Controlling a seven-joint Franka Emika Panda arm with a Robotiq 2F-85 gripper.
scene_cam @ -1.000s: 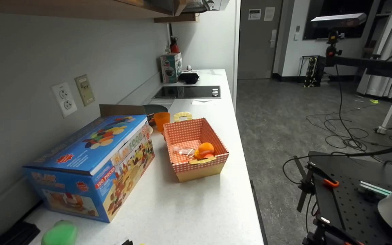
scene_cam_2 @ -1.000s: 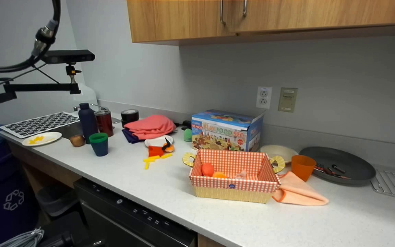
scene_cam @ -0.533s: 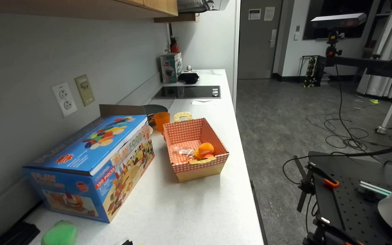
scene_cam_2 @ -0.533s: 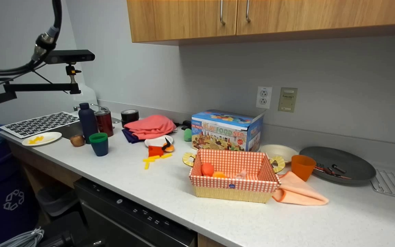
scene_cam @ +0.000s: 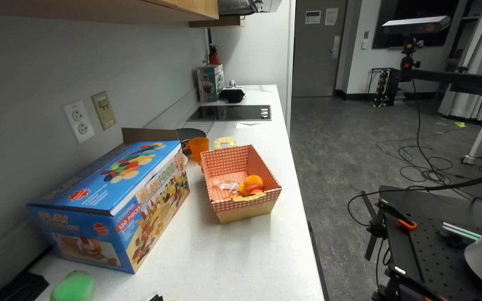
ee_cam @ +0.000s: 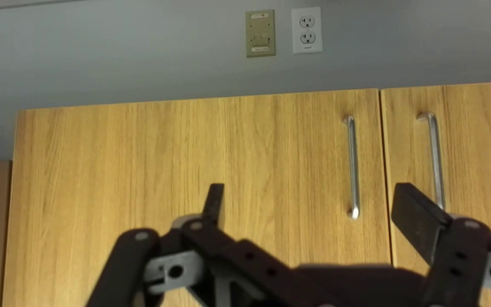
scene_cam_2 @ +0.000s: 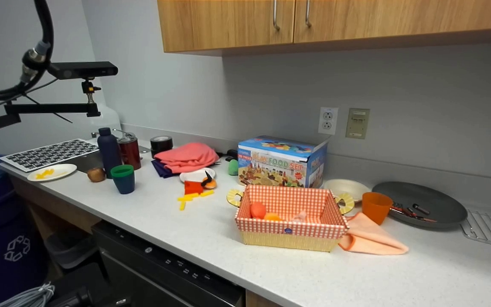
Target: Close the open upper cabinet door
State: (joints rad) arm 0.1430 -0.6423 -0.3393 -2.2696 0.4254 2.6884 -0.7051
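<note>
The upper cabinet door is a flat light tan wood panel with an upright metal bar handle. In the wrist view, which stands upside down, this door (ee_cam: pixel 249 149) fills the middle left. It lies flush beside its neighbour door (ee_cam: pixel 475 140), with a thin dark seam between them. Its lower part (scene_cam_2: pixel 399 17) and its front (scene_cam: pixel 199 7) show at the top of both exterior views. My gripper (ee_cam: pixel 310 189) is open and empty in front of the doors, one finger before each. The door's handle (ee_cam: pixel 353 170) lies between the fingers in view, apart from them. Both exterior views leave the gripper out.
Below the cabinet is a white counter (scene_cam_2: pixel 164 226) with a blue play-food box (scene_cam_2: pixel 279 164), a red-checked basket (scene_cam_2: pixel 292 241), a dark pan (scene_cam_2: pixel 441 204) and a navy bottle (scene_cam_2: pixel 109 153). A camera arm (scene_cam_2: pixel 53 108) stands near the cabinet's left. Arm cables (scene_cam_2: pixel 34 64) hang beside it.
One second ago the door stood slightly ajar, its edge out from the cabinet; it has swung in and is now flush. The arm's cable has moved left in an exterior view.
</note>
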